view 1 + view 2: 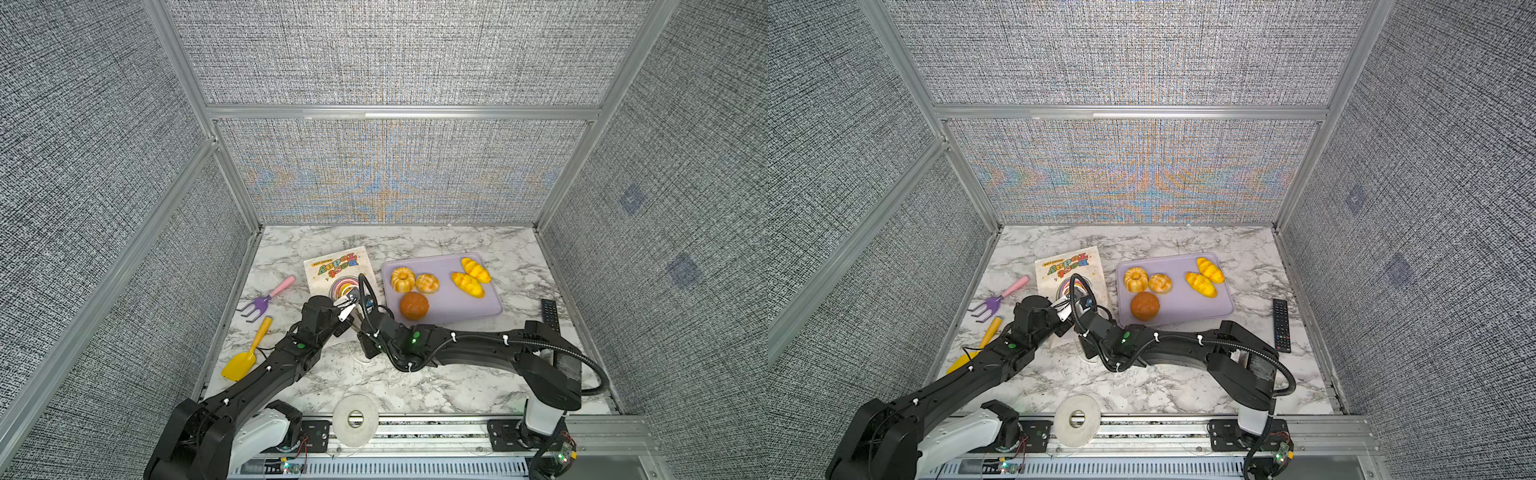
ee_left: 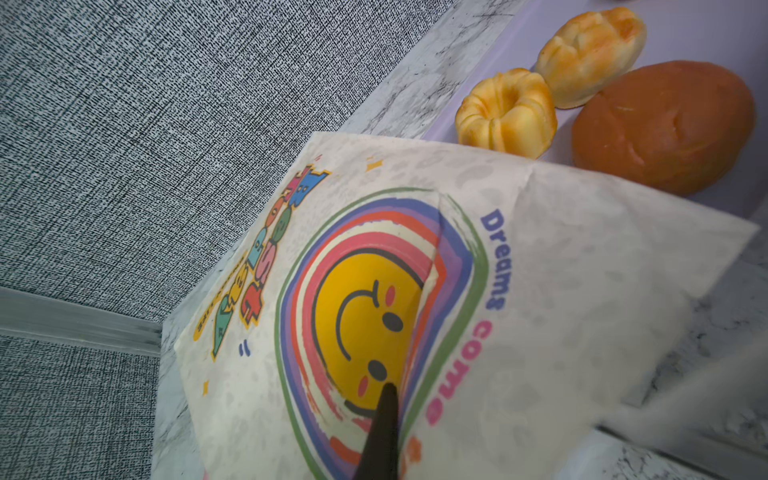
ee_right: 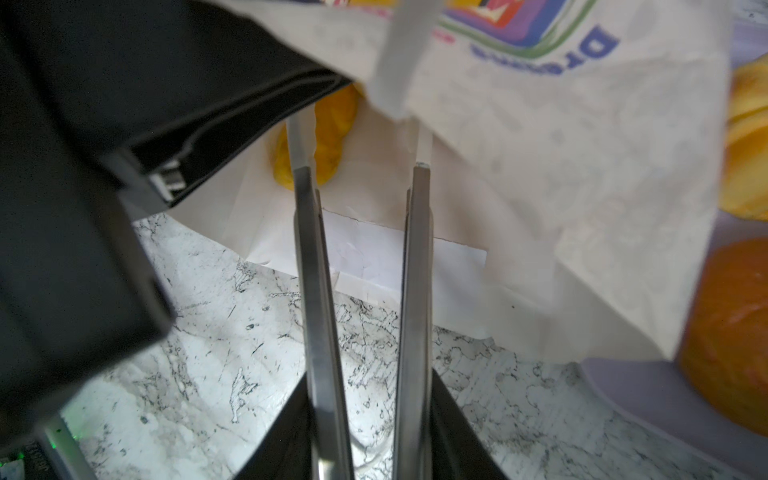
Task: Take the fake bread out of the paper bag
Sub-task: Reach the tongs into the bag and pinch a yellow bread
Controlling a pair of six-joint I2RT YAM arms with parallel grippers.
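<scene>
From where I stood, the far left of the counter (image 1: 374, 374), around nine o'clock, held only a purple toy rake (image 1: 257, 301) and a yellow toy shovel (image 1: 245, 357), neither of them part of the job. Nearer the middle, the left gripper (image 1: 344, 311) had its jaws pressed together on the upper lip of the paper bag (image 1: 336, 270). The bag lay on its side at about eleven o'clock from the counter's centre, mouth toward six o'clock, and the pinch tented that mouth open. Just right of it, the right gripper (image 3: 359, 162) had its jaws spread part-way with nothing between them and its tips just inside the mouth. A yellow piece of fake bread (image 3: 328, 141) lay deeper in, toward twelve o'clock, on the side nearer the left gripper and half hidden by one finger. The step looked to me like reaching for that piece. To do it well, I thought, the left pinch ought to hold its height while the right jaws swung toward the bread. They should slide low along the bottom sheet, close on the bread alone and not on paper, then draw straight back toward six o'clock. Whether more lay behind it I could not tell. At two o'clock the lavender tray (image 1: 478, 311) carried five pieces, with bare room in its near right corner. A black remote (image 1: 549, 312) lay just beyond at three o'clock.
</scene>
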